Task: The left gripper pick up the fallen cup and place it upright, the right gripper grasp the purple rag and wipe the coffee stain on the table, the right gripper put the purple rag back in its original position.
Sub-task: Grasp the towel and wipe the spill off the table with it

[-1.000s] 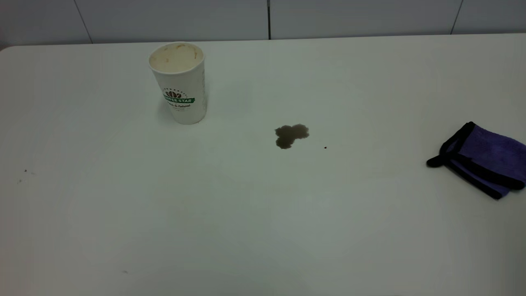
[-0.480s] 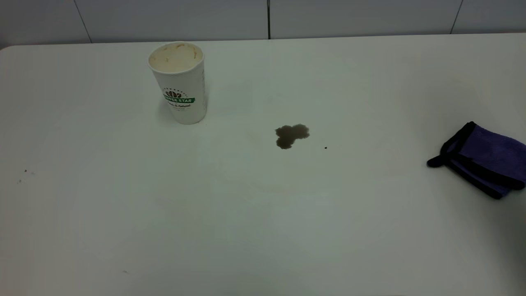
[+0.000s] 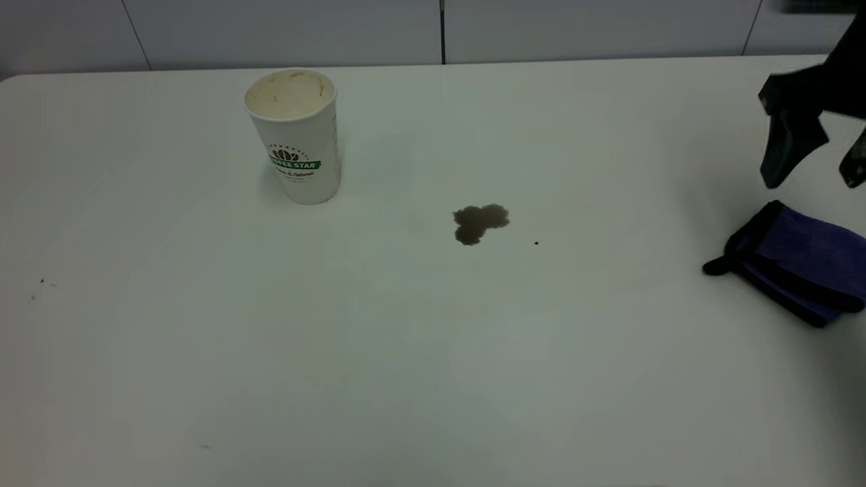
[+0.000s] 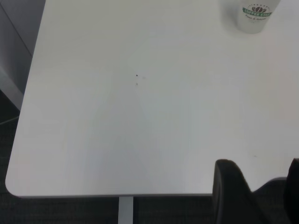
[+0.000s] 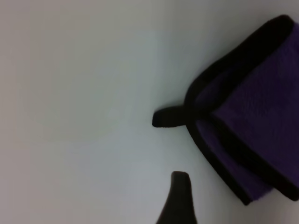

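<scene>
The cup [image 3: 292, 135] stands upright at the back left of the table [image 3: 406, 379], its stained inside showing. The coffee stain [image 3: 479, 222] lies near the middle. The purple rag [image 3: 798, 264] lies folded at the right edge. My right gripper [image 3: 818, 169] hangs open and empty just above and behind the rag. In the right wrist view one fingertip [image 5: 180, 186] shows beside the rag [image 5: 247, 126]. My left gripper [image 4: 261, 186] is open and empty over the table's front left edge, far from the cup [image 4: 254, 14]. It is outside the exterior view.
A tiny dark speck [image 3: 536, 242] lies right of the stain, and small specks [image 3: 42, 281] lie at the left. A grey panelled wall [image 3: 440, 30] runs behind the table. The rounded table corner [image 4: 14, 182] and the dark floor show in the left wrist view.
My right gripper has come into the exterior view at the top right, above the rag. The cup, the stain and the rag have not moved.
</scene>
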Controlling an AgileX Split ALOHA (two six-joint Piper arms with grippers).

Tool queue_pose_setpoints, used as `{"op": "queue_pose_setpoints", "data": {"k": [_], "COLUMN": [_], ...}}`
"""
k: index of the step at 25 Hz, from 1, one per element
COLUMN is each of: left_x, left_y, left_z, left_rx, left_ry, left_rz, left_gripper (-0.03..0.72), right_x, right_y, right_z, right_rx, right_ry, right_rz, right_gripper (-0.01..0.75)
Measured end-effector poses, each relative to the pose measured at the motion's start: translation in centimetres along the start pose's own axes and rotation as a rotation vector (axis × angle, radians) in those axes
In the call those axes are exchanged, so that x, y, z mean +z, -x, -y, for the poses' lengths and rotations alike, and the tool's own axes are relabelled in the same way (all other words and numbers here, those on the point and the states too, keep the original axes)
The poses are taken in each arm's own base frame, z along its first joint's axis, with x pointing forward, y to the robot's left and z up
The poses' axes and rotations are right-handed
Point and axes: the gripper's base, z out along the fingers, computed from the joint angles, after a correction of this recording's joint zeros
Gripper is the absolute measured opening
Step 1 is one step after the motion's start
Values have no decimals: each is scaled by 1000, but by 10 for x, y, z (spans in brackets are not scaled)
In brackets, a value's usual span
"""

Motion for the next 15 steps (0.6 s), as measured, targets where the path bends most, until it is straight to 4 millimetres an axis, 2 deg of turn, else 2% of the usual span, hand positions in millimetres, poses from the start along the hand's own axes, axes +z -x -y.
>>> {"op": "queue_pose_setpoints", "data": {"k": [4,10,15], "left_x": [0,0,0], "left_y": [0,0,0], "left_z": [0,0,0], "left_rx": [0,0,0], "left_ry": [0,0,0], "left_rz": [0,0,0], "left_gripper": [316,316,316], "right_x": [28,55,72], "right_y": [4,-1,-7], "right_z": [5,20,25], "right_rx": [3,48,51], "right_ry": [-35,-61,-66], "right_rz": [-39,-88,-101], "right_gripper": [726,718,686]}}
